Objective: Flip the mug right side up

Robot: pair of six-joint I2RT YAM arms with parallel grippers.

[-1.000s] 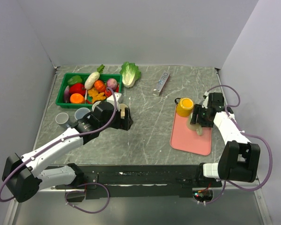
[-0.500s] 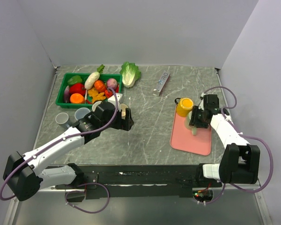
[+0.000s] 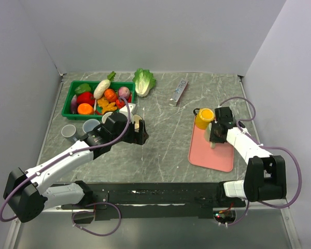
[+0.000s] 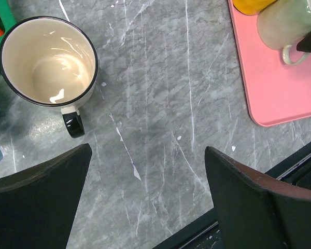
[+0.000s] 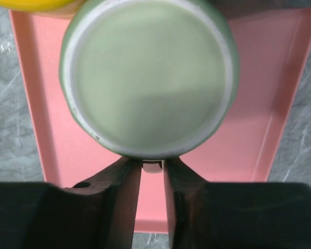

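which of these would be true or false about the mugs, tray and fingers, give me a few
1. The green mug stands base-up on the pink tray. True.
2. The right fingers sit on either side of the green mug's handle. True.
3. The cream mug is upside down. False: it stands upright with its opening up.
4. The left fingers grip the cream mug. False: they are spread wide and hold nothing.
5. The yellow mug sits in the green bin. False: it stands next to the green mug at the tray's far end.
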